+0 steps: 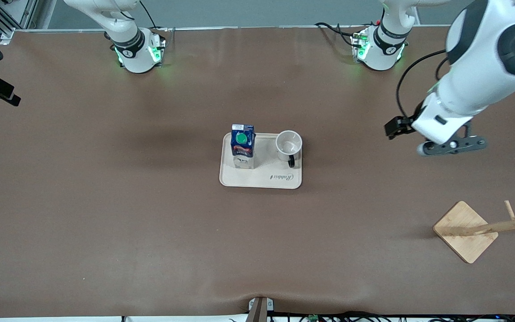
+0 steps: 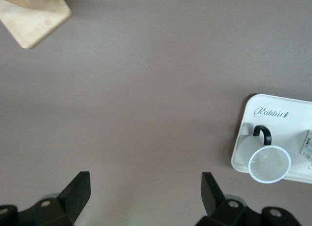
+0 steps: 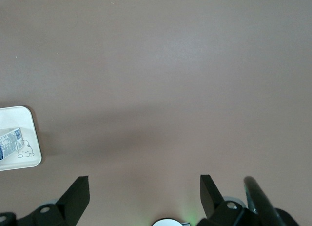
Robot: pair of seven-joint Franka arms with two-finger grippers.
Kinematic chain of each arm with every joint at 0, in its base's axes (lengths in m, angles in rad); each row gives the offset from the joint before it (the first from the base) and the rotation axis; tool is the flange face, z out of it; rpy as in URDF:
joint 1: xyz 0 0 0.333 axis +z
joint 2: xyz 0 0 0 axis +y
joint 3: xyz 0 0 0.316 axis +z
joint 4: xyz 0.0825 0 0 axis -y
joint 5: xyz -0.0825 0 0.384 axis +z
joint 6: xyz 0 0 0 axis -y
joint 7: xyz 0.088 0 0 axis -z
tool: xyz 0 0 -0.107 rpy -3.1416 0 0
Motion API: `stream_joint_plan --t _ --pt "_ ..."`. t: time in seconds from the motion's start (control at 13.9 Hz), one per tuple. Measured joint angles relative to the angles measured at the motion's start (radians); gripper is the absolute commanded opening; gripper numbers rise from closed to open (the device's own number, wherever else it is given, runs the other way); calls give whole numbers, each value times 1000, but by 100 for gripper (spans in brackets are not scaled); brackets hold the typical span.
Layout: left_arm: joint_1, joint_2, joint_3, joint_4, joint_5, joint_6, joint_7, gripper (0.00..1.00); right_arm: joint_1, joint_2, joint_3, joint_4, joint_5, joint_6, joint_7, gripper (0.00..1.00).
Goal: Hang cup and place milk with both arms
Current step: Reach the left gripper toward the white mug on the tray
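Cup [image 1: 289, 144] stands upright on the cream tray [image 1: 262, 179], mouth up, its black loop handle [image 1: 291, 161] pointing toward the front camera. Just beside it, toward the right arm's end of the tray, the milk [image 1: 242, 146] stands upright too, long axis vertical, green cap on top. The tray sits mid-worktop [image 1: 150, 201], its printed edge nearest the front camera.

Well apart from the tray, nearer the front camera at the left arm's end, stands a wooden rack [image 1: 485, 229] with a square base and pegged post.

The left gripper [image 2: 145, 194] hangs over bare worktop between the tray and the left arm's end, fingers [image 2: 78, 189] spread wide and holding nothing. The right gripper [image 3: 144, 196] shows at the left edge of the front view; its wrist view shows fingers [image 3: 78, 192] spread wide over bare worktop, holding nothing, the tray's corner off to one side.
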Motion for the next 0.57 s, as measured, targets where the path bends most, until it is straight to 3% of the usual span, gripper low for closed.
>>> stream_joint_plan --t 0.36,0.57 --pt "-2 4 -77 -268 0 335 -210 99 0 0 0 0 0 0 0 100" --pt "-3 23 -144 -355 0 402 -292 98 0 0 -1 0 0 0 0 100"
